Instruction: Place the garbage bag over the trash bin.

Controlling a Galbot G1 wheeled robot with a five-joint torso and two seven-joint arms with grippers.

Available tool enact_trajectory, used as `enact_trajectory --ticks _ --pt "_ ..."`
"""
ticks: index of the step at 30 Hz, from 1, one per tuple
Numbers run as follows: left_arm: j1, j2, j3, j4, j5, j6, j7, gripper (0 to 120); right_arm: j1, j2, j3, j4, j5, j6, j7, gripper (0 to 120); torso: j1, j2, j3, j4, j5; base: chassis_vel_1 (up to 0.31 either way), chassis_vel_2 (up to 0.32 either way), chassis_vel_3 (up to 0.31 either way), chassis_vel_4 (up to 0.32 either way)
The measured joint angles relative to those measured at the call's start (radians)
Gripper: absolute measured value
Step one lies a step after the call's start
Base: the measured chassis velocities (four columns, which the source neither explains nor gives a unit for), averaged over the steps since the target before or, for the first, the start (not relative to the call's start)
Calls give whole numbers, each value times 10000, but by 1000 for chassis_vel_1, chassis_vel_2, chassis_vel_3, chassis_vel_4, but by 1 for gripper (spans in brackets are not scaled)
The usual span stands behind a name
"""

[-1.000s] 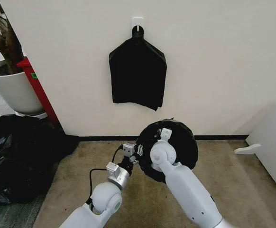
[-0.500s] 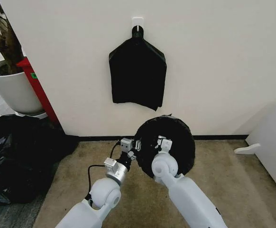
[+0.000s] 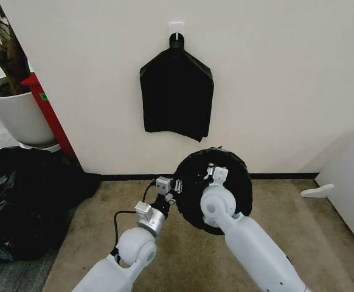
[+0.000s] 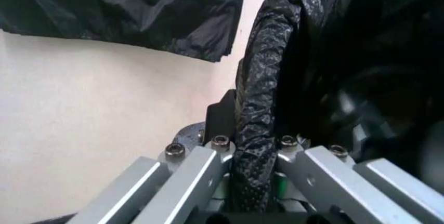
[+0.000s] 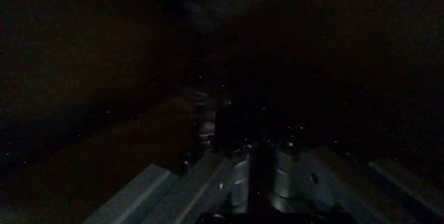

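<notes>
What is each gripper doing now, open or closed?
Left gripper: closed on the garbage bag at the bin's rim.
Right gripper: inside the bag; closed.

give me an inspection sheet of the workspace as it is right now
surface: tan carpet floor meeting a white wall.
job's things: garbage bag already covers the trash bin; black film wraps the rim; the bin's white plastic is hidden.
clutter: heap of black bags on the robot's left; flat black bundle on a white hook.
grippers: left gripper at the bin's left rim, fingers shut on the bag edge; right gripper reaches down into the lined bin, in darkness.
cables: black cable looped along the left forearm.
surroundings: white plant pot, red post, white panel on the right.
</notes>
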Motion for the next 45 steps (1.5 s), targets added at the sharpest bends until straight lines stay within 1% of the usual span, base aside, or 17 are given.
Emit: enact_trajectory --ticks 2,6,11,12,14,17,21,24,26,30,32,34,36,38,41,44,45 --pt "-14 -4 18 -62 -5 7 0 2 57 127 182 -492 -163 5 -168 0 0 0 0 -1 0 0 0 0 0" --pt "-23 3 45 -98 -18 19 -1 2 107 253 304 -912 -464 35 -441 0 0 0 0 -1 0 0 0 0 0" --pt "-23 -11 46 -99 -17 22 -3 2 81 262 311 -858 -685 94 -552 0 0 0 0 2 1 0 0 0 0" --pt "-23 -14 41 -93 -17 23 -1 2 59 229 285 -725 -670 95 -536 0 0 0 0 1 1 0 0 0 0" --pt "-23 -21 -6 7 -15 24 -9 2 -105 -6 -5 170 -341 61 -300 0 0 1 -1 -2 -1 0 0 0 0" --pt "-23 -23 -24 32 -14 48 -36 2 -180 -34 -160 368 -203 30 -201 0 0 1 -1 0 0 0 0 0 0" --pt "-36 -25 -16 -112 -53 148 -113 2 -164 259 57 -384 -292 35 -251 0 0 0 0 1 1 0 0 0 0" --pt "-41 -9 -26 -186 -84 166 -124 2 -138 269 146 -550 -310 45 -296 0 0 0 0 -1 0 0 0 0 0" --pt "-51 14 -109 -166 -105 175 -126 2 -140 62 5 -257 -204 47 -290 0 0 0 0 -2 0 0 0 0 0" --pt "-148 -29 -236 20 -215 194 -166 2 -239 -374 -471 913 117 44 -21 0 0 0 0 2 0 0 0 0 0" --pt "-182 -51 -252 59 -262 210 -168 2 -268 -431 -526 1131 184 39 37 0 0 0 0 1 -1 0 0 0 0" --pt "-303 -132 -279 198 -545 352 -285 2 -465 -675 -792 2037 418 36 149 0 0 0 -1 -1 -2 0 0 0 0" --pt "-352 -153 -277 234 -850 569 -551 2 -721 -821 -938 2550 409 123 33 0 0 0 0 1 -1 0 0 0 0" --pt "-365 -151 -276 236 -965 649 -657 2 -825 -878 -964 2700 376 166 -69 0 0 0 -1 -1 -1 0 0 0 0" --pt "-487 -9 -282 186 -1643 1141 -1316 2 -1507 -1306 -800 3632 4 414 -1165 0 0 0 -1 0 0 0 0 0 0" --pt "-595 206 -410 30 -2252 1534 -1709 2 -2262 -1790 -205 4585 -525 482 -2545 0 0 0 -1 0 0 0 0 0 0" --pt "-595 206 -410 30 -2252 1534 -1709 2 -2262 -1790 -205 4585 -525 482 -2545 0 0 0 -1 0 0 0 0 0 0"
